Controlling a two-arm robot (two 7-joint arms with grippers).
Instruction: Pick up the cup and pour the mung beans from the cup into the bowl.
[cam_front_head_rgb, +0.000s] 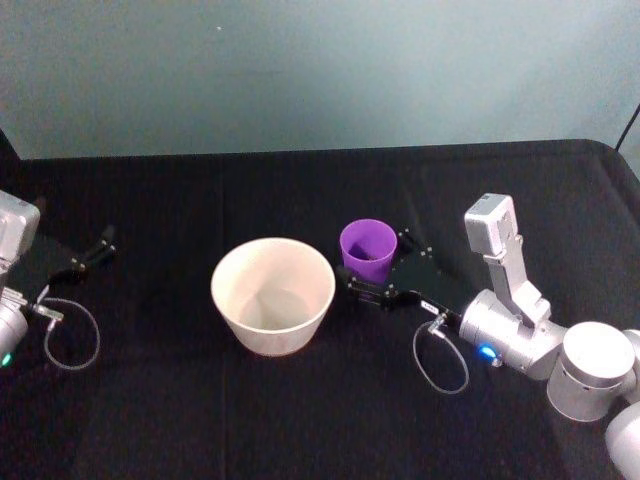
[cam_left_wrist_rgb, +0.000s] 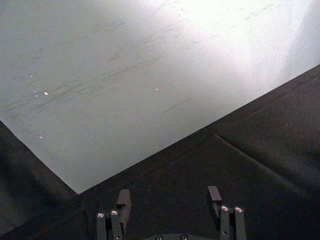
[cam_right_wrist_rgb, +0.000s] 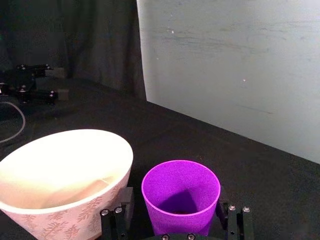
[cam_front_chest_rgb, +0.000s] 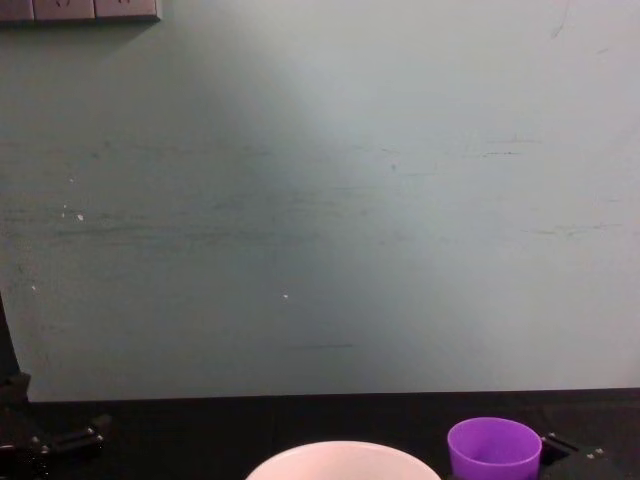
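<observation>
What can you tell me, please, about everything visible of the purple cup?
The purple cup is a small, smooth, tapered plastic-looking tumbler without a handle. It stands upright on the black tablecloth, just right of the pale bowl and apart from it. The open right end effector straddles it. Its bottom is shadowed, so contents are unclear.

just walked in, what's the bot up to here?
The right gripper is open and straddles the purple cup, which stands upright on the table just right of the bowl. No lift or pour yet, and the bowl looks empty. The cup's inside is too dark to judge. The left gripper is parked open at the table's left.
</observation>
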